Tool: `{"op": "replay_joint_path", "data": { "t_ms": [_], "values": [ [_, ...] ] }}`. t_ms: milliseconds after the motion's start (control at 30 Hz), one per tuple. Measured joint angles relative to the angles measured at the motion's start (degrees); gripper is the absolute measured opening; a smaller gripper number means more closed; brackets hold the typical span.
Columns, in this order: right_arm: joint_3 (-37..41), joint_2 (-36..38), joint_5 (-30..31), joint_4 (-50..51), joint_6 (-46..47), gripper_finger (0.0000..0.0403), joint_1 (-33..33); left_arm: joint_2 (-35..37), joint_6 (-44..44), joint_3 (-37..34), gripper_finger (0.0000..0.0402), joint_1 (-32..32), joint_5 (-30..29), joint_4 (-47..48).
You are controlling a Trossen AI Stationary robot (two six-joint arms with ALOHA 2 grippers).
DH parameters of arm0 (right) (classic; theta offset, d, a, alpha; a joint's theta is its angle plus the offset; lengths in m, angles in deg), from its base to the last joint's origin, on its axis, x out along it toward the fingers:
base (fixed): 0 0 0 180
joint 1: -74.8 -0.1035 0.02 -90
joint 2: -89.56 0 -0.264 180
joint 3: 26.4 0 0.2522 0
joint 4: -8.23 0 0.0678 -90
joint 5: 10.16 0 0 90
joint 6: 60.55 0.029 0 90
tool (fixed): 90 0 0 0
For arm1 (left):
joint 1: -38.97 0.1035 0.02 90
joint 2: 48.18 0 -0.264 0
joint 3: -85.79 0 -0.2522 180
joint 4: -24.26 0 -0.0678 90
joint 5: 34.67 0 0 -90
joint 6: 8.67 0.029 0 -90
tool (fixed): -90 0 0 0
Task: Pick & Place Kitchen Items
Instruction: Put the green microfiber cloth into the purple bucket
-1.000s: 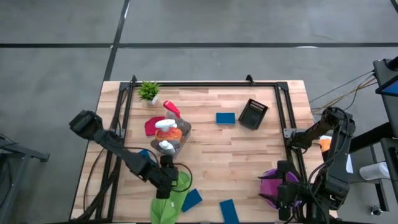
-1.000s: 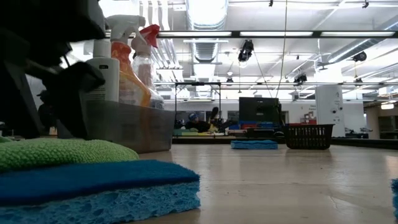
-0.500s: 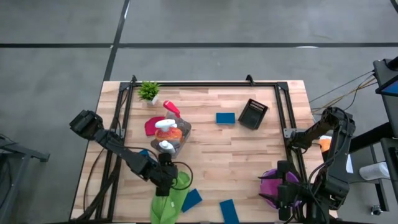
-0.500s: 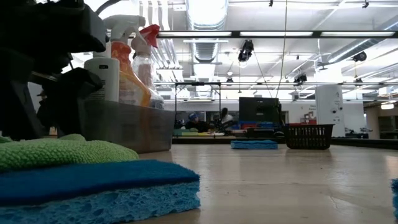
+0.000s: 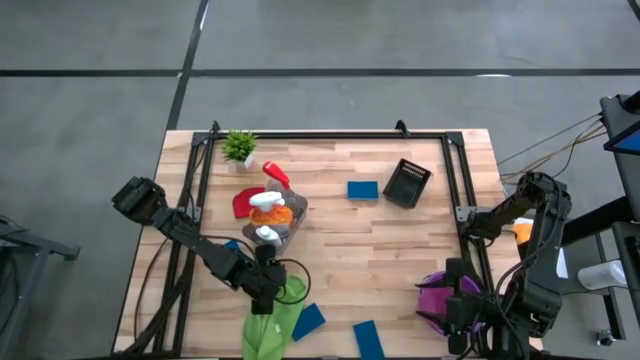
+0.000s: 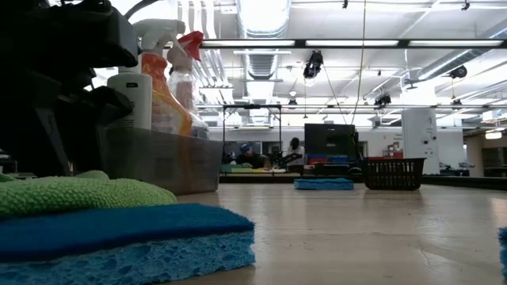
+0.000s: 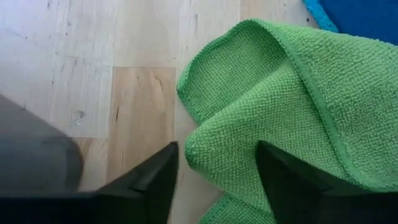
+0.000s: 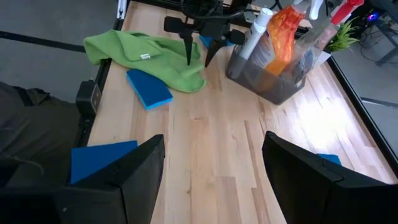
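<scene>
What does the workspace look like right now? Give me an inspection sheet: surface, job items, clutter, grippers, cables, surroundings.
Surface: wooden table inside a black frame.
Job items: green cloth at the near edge; four blue sponges; spray bottles upright in a clear bin; red cloth beside the bin; magenta cloth at the right edge.
Clutter: potted plant; black basket.
Grippers: left gripper open, fingers straddling a fold of the green cloth; right gripper open, at the near right edge, off the items.
Cables: leads run off to the right of the table.
Surroundings: grey floor; people far behind in the low view.
</scene>
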Motion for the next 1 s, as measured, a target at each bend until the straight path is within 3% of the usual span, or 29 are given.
{"op": "replay_joint_path", "data": {
  "t_ms": [267, 333, 700, 1000],
  "values": [
    [0.0, 0.0, 0.0, 0.0, 0.0, 0.0265, 0.0, 0.1, 4.2, 0.5, 0.0034, 0.2, 1.6, 0.9],
    [0.0, 0.0, 0.0, 0.0, 0.0, 0.0265, 0.0, 0.2, 4.5, 1.4, 0.0011, 0.2, 2.2, 2.4],
    [2.0, 0.0, 1.5, -1.3, 0.1, 0.0265, 0.0, 4.0, 4.9, 12.7, 0.0003, 0.1, 2.2, 22.3],
    [10.5, 0.0, 7.6, -11.7, -2.3, 0.0265, 1.5, 14.7, 10.0, 19.8, 0.0001, 0.1, -6.8, 25.7]
  ]
}}
